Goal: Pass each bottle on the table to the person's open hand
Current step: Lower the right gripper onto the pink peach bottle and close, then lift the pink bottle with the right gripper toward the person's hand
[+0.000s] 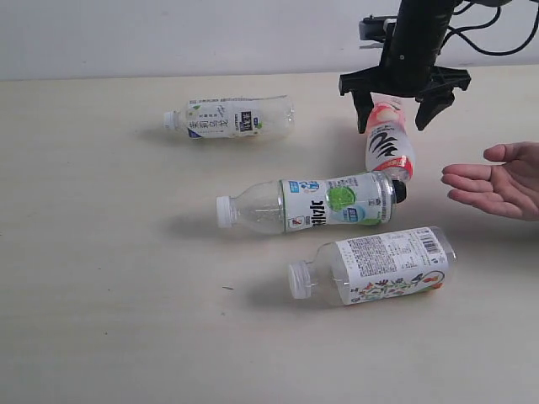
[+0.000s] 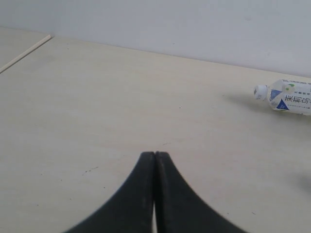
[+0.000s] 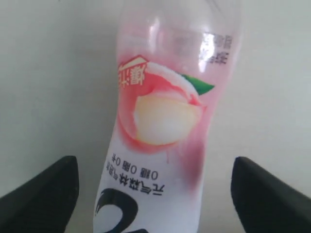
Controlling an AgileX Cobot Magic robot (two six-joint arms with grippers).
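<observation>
Four bottles lie on the table (image 1: 101, 252). The pink-white bottle (image 1: 390, 145) (image 3: 160, 121) lies at the right with its black cap (image 1: 398, 190) against the lime-green-labelled bottle (image 1: 312, 204). My right gripper (image 1: 393, 124) (image 3: 154, 167) is open and straddles the pink bottle's far end, with a gap showing on each side of the bottle. The floral bottle (image 1: 379, 267) lies nearest the front. The white-labelled bottle (image 1: 232, 118) (image 2: 289, 97) lies at the back left. The person's open hand (image 1: 497, 185) waits palm up at the right edge. My left gripper (image 2: 154, 154) is shut and empty over bare table.
A pale wall (image 1: 168, 34) runs along the table's far edge. The right arm's black cables (image 1: 497, 34) hang at the upper right.
</observation>
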